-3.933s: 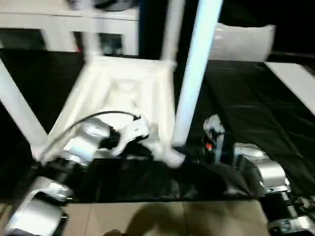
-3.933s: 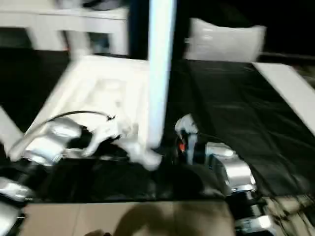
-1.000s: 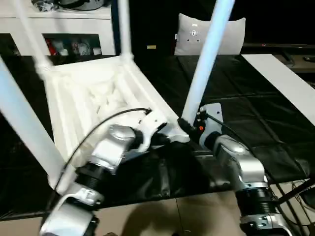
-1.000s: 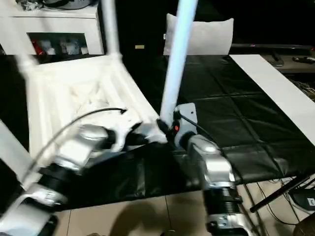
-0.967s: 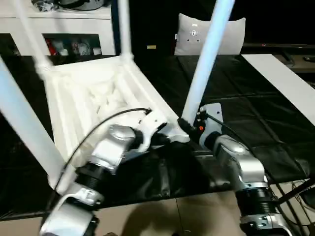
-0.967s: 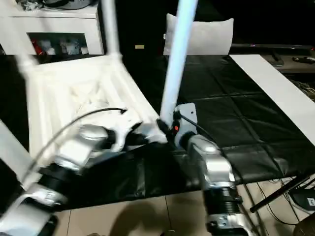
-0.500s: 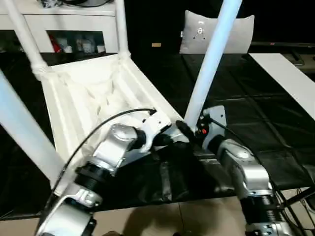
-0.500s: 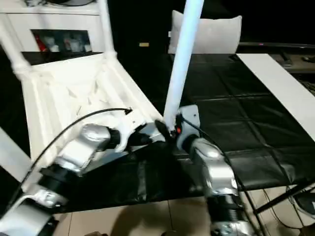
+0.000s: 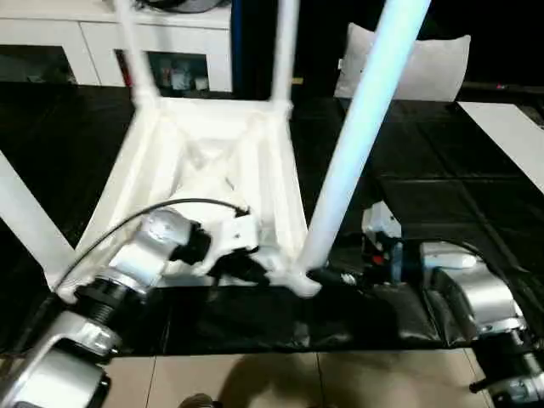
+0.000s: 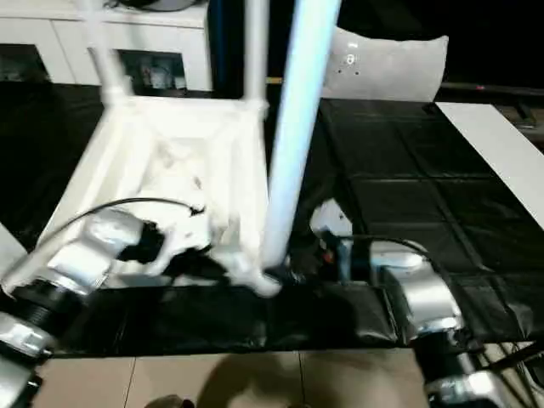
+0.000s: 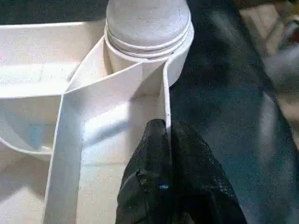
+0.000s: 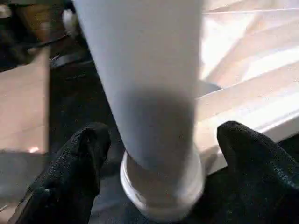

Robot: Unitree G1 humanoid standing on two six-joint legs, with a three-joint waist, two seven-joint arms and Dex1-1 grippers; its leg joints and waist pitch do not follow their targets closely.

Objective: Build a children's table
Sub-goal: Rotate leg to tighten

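Our right tool [image 12: 154, 182] has spread wide off the leg [image 12: 145, 93] seated between its fingers, left tool [image 11: 166, 154] stays pinched on the tabletop's rim [image 11: 164, 100] beside that corner socket: leg likely fitted.

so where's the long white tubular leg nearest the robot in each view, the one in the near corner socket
Left eye view: the long white tubular leg rises from the near right corner, right of centre.
Right eye view: same leg, at centre.
Left wrist view: only its base, seated in the socket, at the top.
Right wrist view: its shaft between the right gripper's fingers.
Shared landmark: the round corner socket.
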